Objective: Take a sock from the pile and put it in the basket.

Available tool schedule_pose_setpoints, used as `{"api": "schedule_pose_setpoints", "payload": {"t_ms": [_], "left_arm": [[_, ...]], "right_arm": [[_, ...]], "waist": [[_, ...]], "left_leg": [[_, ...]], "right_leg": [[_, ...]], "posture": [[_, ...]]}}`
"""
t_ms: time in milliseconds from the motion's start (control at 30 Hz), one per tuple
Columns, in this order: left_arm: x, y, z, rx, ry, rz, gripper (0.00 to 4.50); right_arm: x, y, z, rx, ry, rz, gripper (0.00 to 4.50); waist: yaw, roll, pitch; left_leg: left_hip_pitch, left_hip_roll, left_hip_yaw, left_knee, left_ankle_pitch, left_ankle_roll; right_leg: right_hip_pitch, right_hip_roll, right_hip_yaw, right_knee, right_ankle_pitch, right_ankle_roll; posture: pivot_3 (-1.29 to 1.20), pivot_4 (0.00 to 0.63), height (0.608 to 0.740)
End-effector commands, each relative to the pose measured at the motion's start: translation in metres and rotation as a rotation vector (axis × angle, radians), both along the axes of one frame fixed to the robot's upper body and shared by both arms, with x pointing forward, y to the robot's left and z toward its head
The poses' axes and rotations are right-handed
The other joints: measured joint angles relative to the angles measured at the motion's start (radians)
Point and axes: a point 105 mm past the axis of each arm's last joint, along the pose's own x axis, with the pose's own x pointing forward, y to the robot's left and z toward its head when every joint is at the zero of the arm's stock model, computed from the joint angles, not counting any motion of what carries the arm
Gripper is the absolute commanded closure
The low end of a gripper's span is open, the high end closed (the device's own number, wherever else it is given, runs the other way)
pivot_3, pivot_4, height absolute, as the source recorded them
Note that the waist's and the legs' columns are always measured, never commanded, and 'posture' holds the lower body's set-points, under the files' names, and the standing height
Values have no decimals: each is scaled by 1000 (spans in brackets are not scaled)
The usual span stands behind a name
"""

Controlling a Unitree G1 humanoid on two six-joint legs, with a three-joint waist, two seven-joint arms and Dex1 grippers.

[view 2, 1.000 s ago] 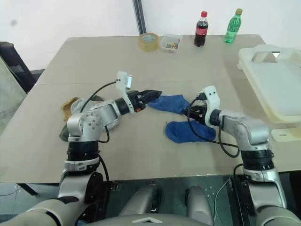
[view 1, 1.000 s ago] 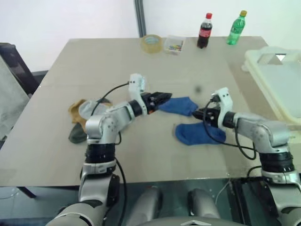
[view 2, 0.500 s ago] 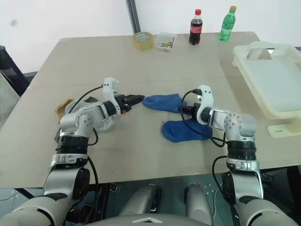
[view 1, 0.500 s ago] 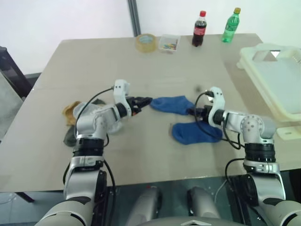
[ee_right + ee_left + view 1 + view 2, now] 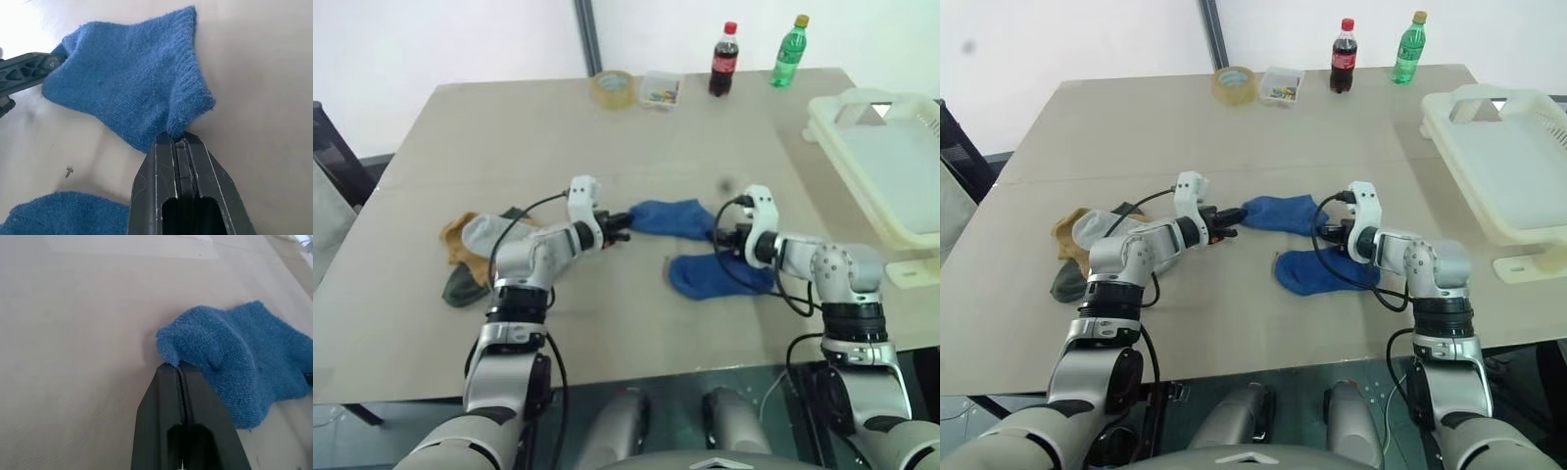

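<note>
A royal-blue sock (image 5: 672, 216) lies stretched on the table between both grippers. My left gripper (image 5: 626, 223) is shut on one end of it; the left wrist view shows the closed fingertips (image 5: 172, 374) pinching the sock's edge (image 5: 234, 357). My right gripper (image 5: 720, 238) is shut on the other end, its fingers (image 5: 168, 147) pressed together on the ribbed cuff (image 5: 188, 93). The pile (image 5: 475, 243) of grey, mustard and dark green socks sits further left on the table. The cream-white basket (image 5: 891, 157) stands at the table's right edge.
A second blue sock (image 5: 715, 277) lies just in front of the held one, under my right forearm. At the table's far edge stand a tape roll (image 5: 612, 88), a small clear box (image 5: 662, 90), a cola bottle (image 5: 725, 59) and a green bottle (image 5: 786, 51).
Both grippers were open beside the sock's ends and have closed on them. The left gripper came down a little onto the sock's end.
</note>
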Motion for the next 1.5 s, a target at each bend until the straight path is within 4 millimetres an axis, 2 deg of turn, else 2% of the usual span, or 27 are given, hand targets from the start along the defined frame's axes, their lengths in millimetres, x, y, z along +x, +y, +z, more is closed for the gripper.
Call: {"api": "schedule_pose_setpoints", "payload": {"t_ms": [33,167,267,367,467,533,600,800,900,1000,1100,1300,1500], "left_arm": [[-3,4,-1,-2,-5,20,4464],[-14,5,-3,-8,4,13,4464],[-22,1,6,-31,-21,-11,4464],[-36,-7,23,-84,-69,-82,4464],[-62,-21,55,-224,-157,-209,4464],[-74,-22,76,-330,-200,-231,4464],[-86,-21,84,-393,-212,-238,4464],[-104,-21,73,-416,-149,-202,4464],[-111,-25,55,-395,-87,-200,4464],[-112,-35,33,-368,-20,-193,4464],[-125,-53,31,-355,-18,-285,4464],[-136,-72,29,-379,-4,-351,4464],[-136,-83,27,-420,25,-332,4464]], "right_arm": [[-3,1,11,2,-69,19,4500],[-4,1,16,-1,-111,20,4500],[-7,4,25,-13,-161,43,4500],[-14,3,35,-23,-194,69,4500],[-27,-4,47,-61,-216,85,4500],[-38,-10,56,-76,-231,96,4500],[-52,-14,62,-85,-233,108,4500],[-86,-26,65,-118,-221,112,4500],[-93,-37,63,-133,-215,85,4500],[-102,-52,55,-155,-177,55,4500],[-114,-59,50,-174,-146,70,4500],[-115,-79,49,-244,-106,11,4500],[-114,-87,46,-279,-79,-16,4500]], "waist": [[-1,0,0],[-5,0,0],[-5,0,0],[-4,0,0],[-2,0,0],[1,0,0],[2,0,0],[6,1,-1],[17,1,-1],[28,1,-1],[36,1,-1],[31,1,-1],[34,0,0]], "left_leg": [[0,0,0,0,0,0],[0,0,1,0,0,0],[0,1,1,0,0,0],[-1,0,1,0,0,0],[-4,0,0,0,0,0],[-4,0,0,0,0,0],[-4,0,0,0,0,0],[-2,1,0,0,0,0],[-2,0,0,0,0,0],[-1,0,1,0,0,0],[-1,0,1,0,0,0],[3,1,2,-1,0,1],[5,1,4,-1,-1,2]], "right_leg": [[0,0,0,0,0,0],[-1,0,1,0,0,0],[-1,0,1,0,0,0],[-2,0,1,0,0,0],[-4,-1,1,0,0,0],[-4,-3,0,-1,0,0],[-4,-4,0,-1,0,0],[-2,-3,0,0,0,0],[-2,-3,0,0,0,0],[-1,-1,0,-1,0,0],[0,-1,0,-1,0,0],[4,-1,1,-1,0,0],[6,-1,2,-2,0,0]], "posture": [[0,150,740],[0,150,740],[0,150,740],[0,150,740],[0,150,740],[0,150,740],[0,150,740],[0,150,740],[0,150,740],[0,150,740],[0,150,740],[0,150,740],[0,150,740]]}}
